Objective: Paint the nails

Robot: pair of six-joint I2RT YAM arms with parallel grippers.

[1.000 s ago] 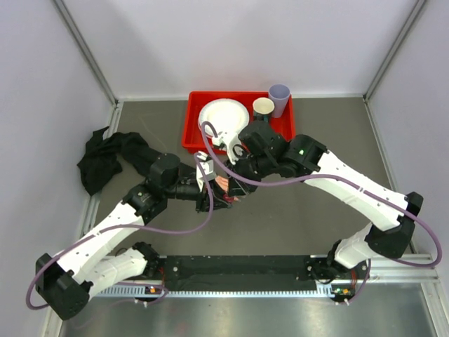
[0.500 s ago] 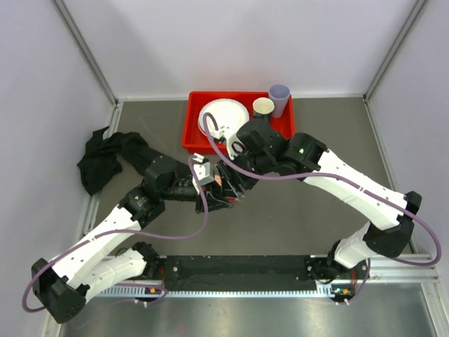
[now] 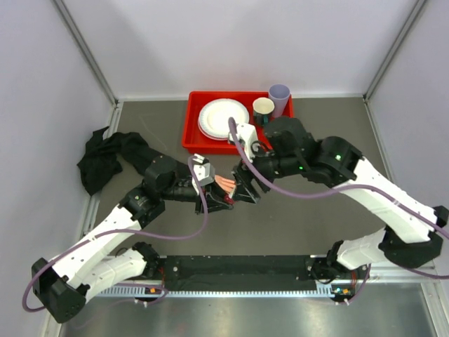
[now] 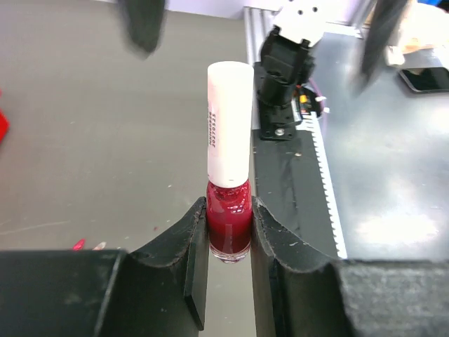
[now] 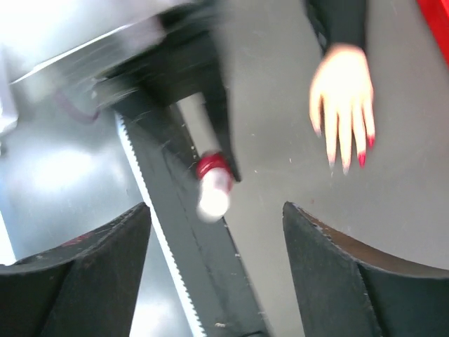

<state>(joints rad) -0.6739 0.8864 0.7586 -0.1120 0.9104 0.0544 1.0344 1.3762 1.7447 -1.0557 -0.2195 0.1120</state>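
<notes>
My left gripper (image 4: 229,210) is shut on a small bottle of dark red polish (image 4: 229,228) with a tall white cap (image 4: 229,126), held upright between the jaws. In the top view this gripper (image 3: 219,200) sits just near of the pale mannequin hand (image 3: 225,184). The right gripper (image 5: 216,208) stands open and holds nothing; in its blurred view the capped bottle (image 5: 212,184) lies beyond the jaws. To the upper right lies the mannequin hand (image 5: 342,98), its dark red nails (image 5: 362,159) pointing down. From above, the right gripper (image 3: 247,191) is right of the hand.
A red tray (image 3: 191,133) at the back holds white plates (image 3: 223,118), a dark cup (image 3: 264,107) and a purple cup (image 3: 279,95). A black cloth (image 3: 98,158) lies at the left. The black toothed rail (image 3: 238,270) runs along the near edge.
The right gripper has opened and has risen a little, still close to the bottle. The left gripper keeps its hold on the bottle and has shifted slightly.
</notes>
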